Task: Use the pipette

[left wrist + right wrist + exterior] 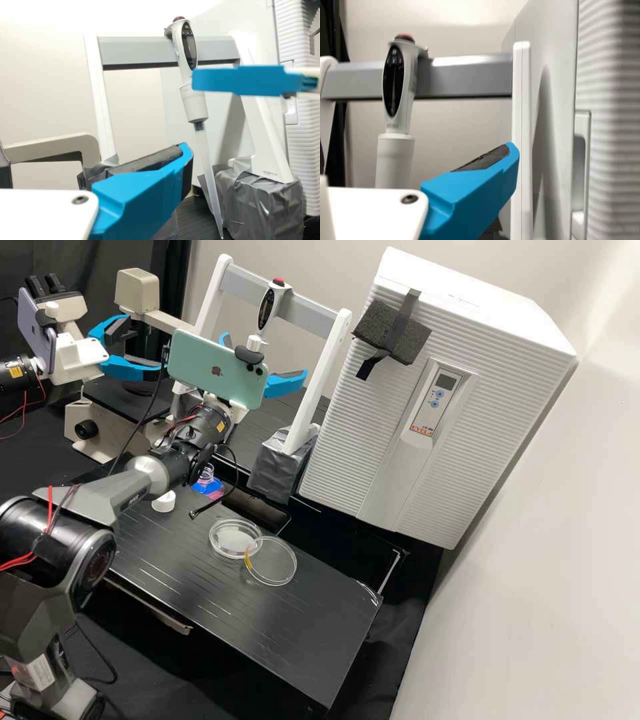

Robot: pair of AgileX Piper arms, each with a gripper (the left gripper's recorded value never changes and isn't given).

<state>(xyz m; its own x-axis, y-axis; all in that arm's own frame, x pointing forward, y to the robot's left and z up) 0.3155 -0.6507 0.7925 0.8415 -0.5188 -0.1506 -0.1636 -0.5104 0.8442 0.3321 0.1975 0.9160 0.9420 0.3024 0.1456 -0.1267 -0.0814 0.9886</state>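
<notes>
Blue-fingered, both the right gripper [263,360] and left gripper [140,343] gape wide; an off-centre close could knock the pipette [267,307] off its rack [327,360].

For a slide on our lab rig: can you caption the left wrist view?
Pipette hanging tip-down from the stand's grey bar, seen past a blue finger in the foreground.
</notes>
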